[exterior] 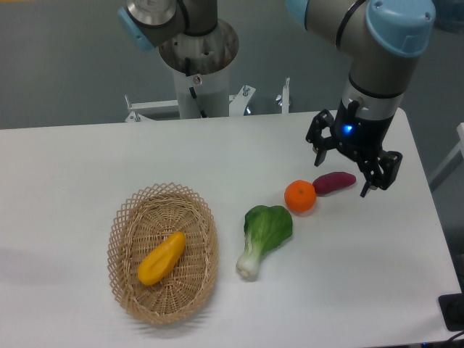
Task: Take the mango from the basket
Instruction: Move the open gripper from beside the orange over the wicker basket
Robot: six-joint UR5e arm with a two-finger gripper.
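Jaws (346, 175) are spread wide, gripping nothing, hovering right by the purple veg (334, 182). Mango (162, 258) lies way off to their right in the basket (122, 225), w/ the orange (300, 196) + bok choy (262, 235) between. Best approach imo: swing over high, then pinch across its narrow width. Fingertip pads hard to make out.

1. One mango (162, 258), yellow shading to orange, in the basket.
2. One basket (123, 225), oval tan wicker with a lattice rim.
3. One round orange fruit (300, 196).
4. One small purple oblong vegetable (334, 182).
5. One leafy green vegetable (264, 230) with a white stalk.
6. One white bench (80, 159) under all of these.
7. One robot arm (380, 69), grey with blue caps.
8. One hand (346, 177) with two fingers.
9. Five produce-and-basket items altogether.
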